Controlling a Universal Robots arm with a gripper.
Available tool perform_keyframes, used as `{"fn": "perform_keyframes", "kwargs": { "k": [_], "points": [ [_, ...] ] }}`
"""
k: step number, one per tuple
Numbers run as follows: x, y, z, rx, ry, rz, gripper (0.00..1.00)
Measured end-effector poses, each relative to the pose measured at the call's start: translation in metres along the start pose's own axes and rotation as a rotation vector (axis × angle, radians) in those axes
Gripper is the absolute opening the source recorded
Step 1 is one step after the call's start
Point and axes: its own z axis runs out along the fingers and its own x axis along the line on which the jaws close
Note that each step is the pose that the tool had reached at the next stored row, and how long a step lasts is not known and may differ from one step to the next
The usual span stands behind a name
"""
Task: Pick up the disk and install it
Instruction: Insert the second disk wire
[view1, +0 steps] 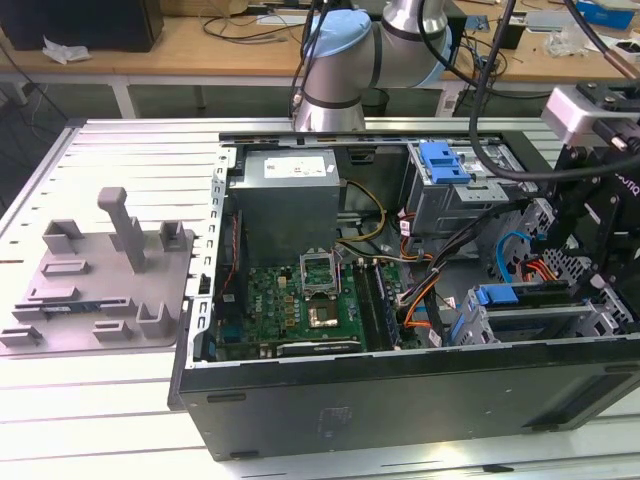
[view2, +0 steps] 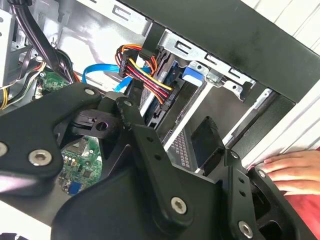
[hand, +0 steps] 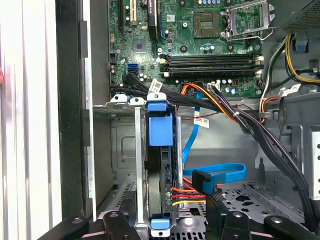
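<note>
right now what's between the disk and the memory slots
In the first wrist view, a bundle of black cables with white tags crosses between the disk and the memory slots.

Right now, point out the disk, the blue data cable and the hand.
disk (hand: 160, 130), first wrist view, blue carrier tab.
blue data cable (hand: 222, 171), first wrist view, flat stretch.
hand (view2: 292, 167), second wrist view, fingers.

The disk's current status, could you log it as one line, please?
disk: edge-on in drive cage, data cable not attached | gripper: above cage, holding nothing | hand: on table beside case
</note>
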Motion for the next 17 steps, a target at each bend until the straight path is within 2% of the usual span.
{"fn": "perform_keyframes", "kwargs": {
  "k": [1,2,4,5,9,10,12,14,15,17],
  "points": [
    [-0.0019,-0.001,-0.0017,-0.0009,0.0023,0.0,0.66],
    [-0.0046,-0.0017,-0.0051,-0.0032,0.0099,0.0,0.66],
    [-0.0109,-0.0019,-0.0185,-0.0131,0.0614,0.001,0.66],
    [-0.0121,-0.0017,-0.0222,-0.015,0.0745,0.002,0.66],
    [-0.0171,-0.0016,-0.027,-0.0166,0.102,0.003,0.66],
    [-0.0203,-0.0017,-0.028,-0.0171,0.1153,0.003,0.66],
    [-0.0241,-0.0017,-0.0286,-0.0175,0.1282,0.004,0.66],
    [-0.033,-0.0018,-0.0291,-0.0185,0.1535,0.005,0.66],
    [-0.037,-0.0017,-0.0292,-0.0184,0.1615,0.005,0.65],
    [-0.043,-0.0016,-0.0293,-0.0183,0.175,0.006,0.52]
  ]
}}
